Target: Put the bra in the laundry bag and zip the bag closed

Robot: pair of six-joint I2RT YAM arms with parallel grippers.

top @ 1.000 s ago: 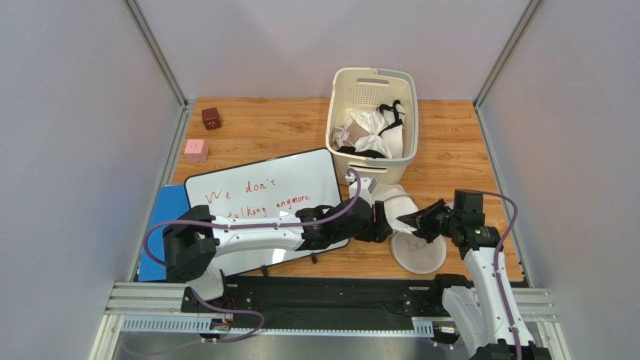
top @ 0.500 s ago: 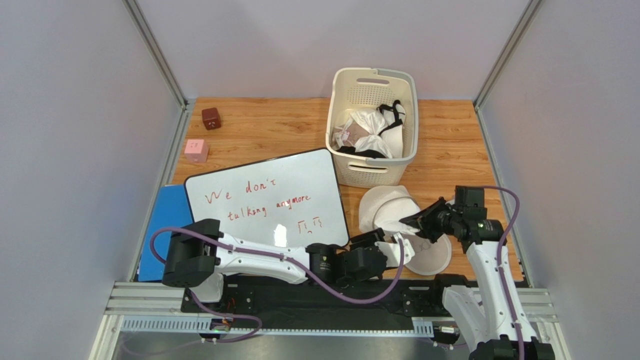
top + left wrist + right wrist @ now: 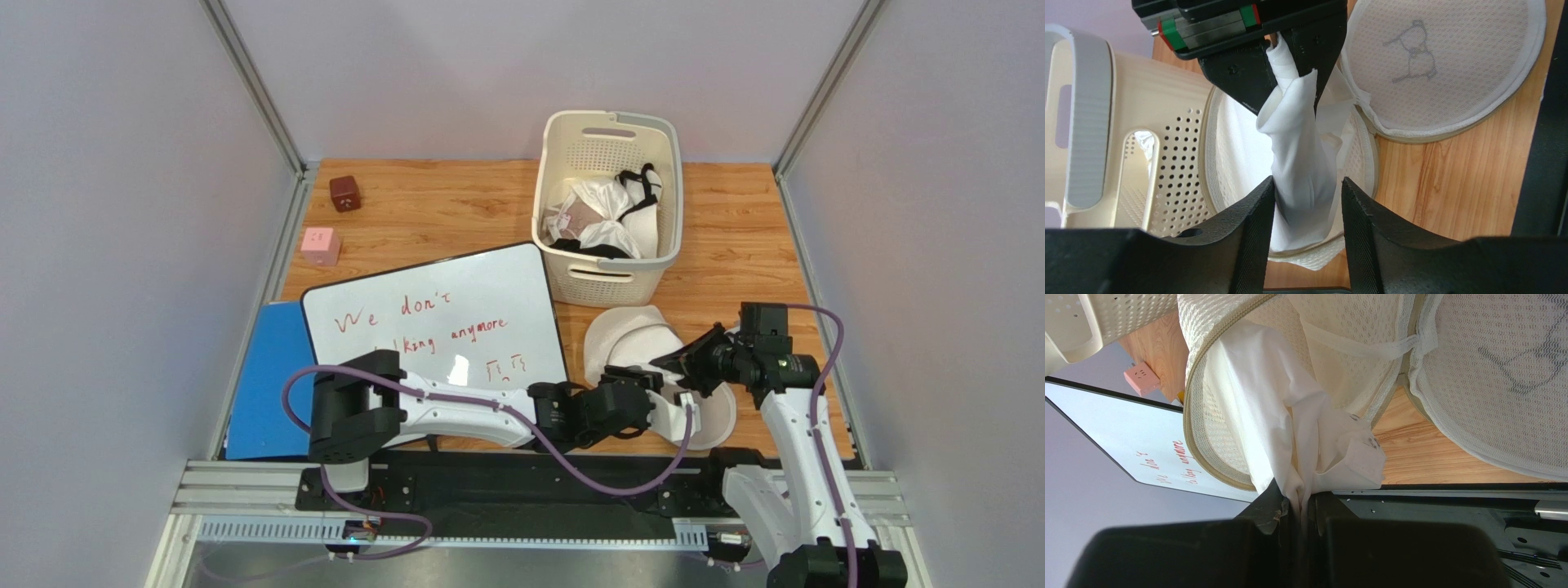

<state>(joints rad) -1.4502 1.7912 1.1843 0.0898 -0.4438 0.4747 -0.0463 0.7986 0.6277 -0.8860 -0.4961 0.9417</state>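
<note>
The laundry bag (image 3: 709, 419) lies open on the wood in two round mesh halves. One half bears a drawn figure (image 3: 1438, 55). The other half (image 3: 1211, 404) lies toward the basket. The white bra (image 3: 1303, 153) hangs as a bunched strip over that half. My right gripper (image 3: 678, 364) is shut on its top end (image 3: 1303, 508) and also shows at the top of the left wrist view (image 3: 1290, 67). My left gripper (image 3: 660, 395) is open, its fingers (image 3: 1257, 233) either side of the bra's lower part. The bra's cups and straps are hidden in the folds.
A cream slatted basket (image 3: 601, 279) with white cloth and a black-strapped garment (image 3: 638, 184) stands just behind the bag. A whiteboard (image 3: 429, 325) lies to the left over a blue board (image 3: 264, 392). A pink cube (image 3: 320, 245) and a brown cube (image 3: 345, 192) sit far left.
My left arm swung off the whiteboard to the front edge, then brought its gripper up under the bra beside the right gripper. The right gripper has kept its hold, nearly still.
</note>
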